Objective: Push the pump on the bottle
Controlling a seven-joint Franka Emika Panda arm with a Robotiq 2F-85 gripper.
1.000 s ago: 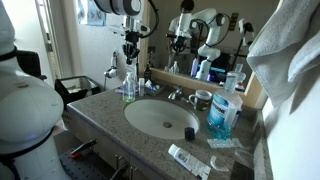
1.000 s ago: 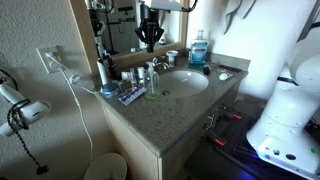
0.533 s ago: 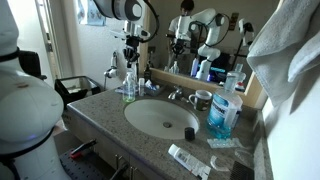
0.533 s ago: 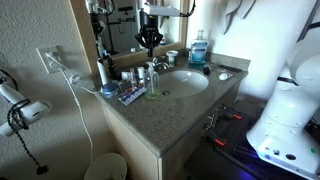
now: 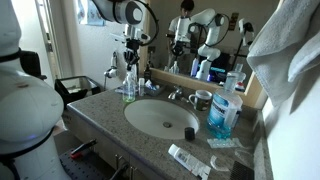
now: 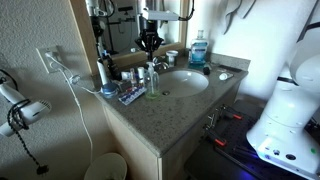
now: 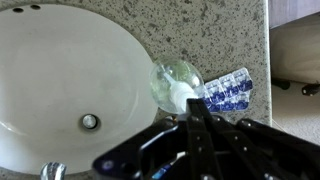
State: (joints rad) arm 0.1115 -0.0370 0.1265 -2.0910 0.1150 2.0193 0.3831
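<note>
The slim clear bottle (image 5: 129,86) stands at the back corner of the counter beside the sink, and it also shows in the other exterior view (image 6: 152,76). In the wrist view I look down on the bottle (image 7: 172,78) and its pale pump (image 7: 184,96). My gripper (image 5: 130,52) hangs right at the top of the pump, as the other exterior view (image 6: 150,45) also shows. In the wrist view the gripper's (image 7: 196,112) dark fingers are pressed together and hold nothing. They cover the near edge of the pump.
An oval sink (image 5: 160,115) with a faucet (image 5: 175,95) fills the counter's middle. A large blue bottle (image 5: 222,112), a mug (image 5: 203,99) and a white tube (image 5: 187,158) stand around it. A blue blister pack (image 7: 228,90) lies beside the clear bottle. A mirror stands behind.
My gripper has come down a little toward the clear bottle's pump. Nothing else has moved.
</note>
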